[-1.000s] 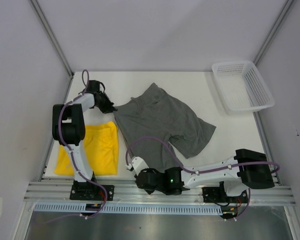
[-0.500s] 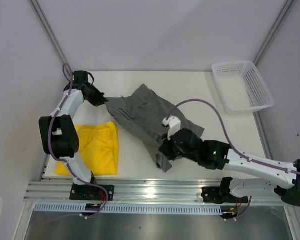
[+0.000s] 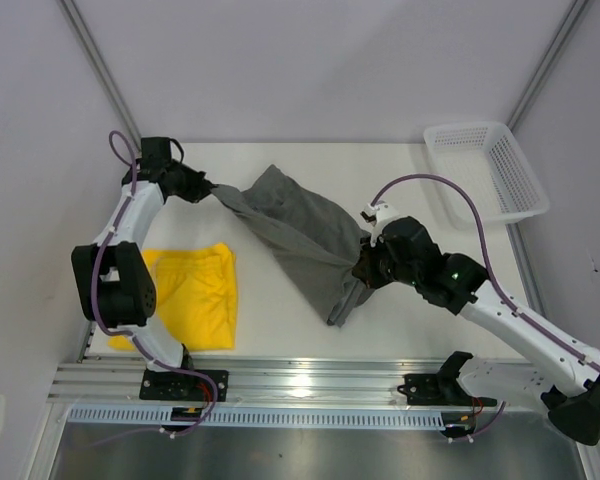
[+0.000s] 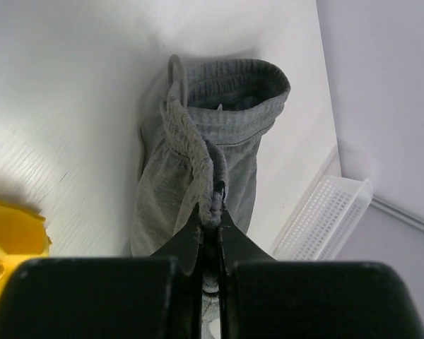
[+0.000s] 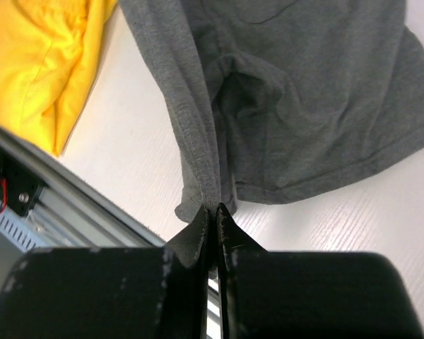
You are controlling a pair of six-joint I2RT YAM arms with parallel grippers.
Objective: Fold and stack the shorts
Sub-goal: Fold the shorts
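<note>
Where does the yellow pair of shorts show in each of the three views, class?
Top external: yellow shorts, lower left.
Left wrist: yellow shorts, a corner at the lower-left edge.
Right wrist: yellow shorts, top-left corner.
Shared landmark: the grey-green shorts, in all three views.

yellow shorts (image 3: 198, 292), partly hidden behind left arm (image 3: 112, 285)

We see a white mesh basket (image 3: 528, 178) at the two o'clock corner of the table (image 3: 360, 158), and a metal rail (image 3: 310, 380) along its six o'clock edge.
</note>
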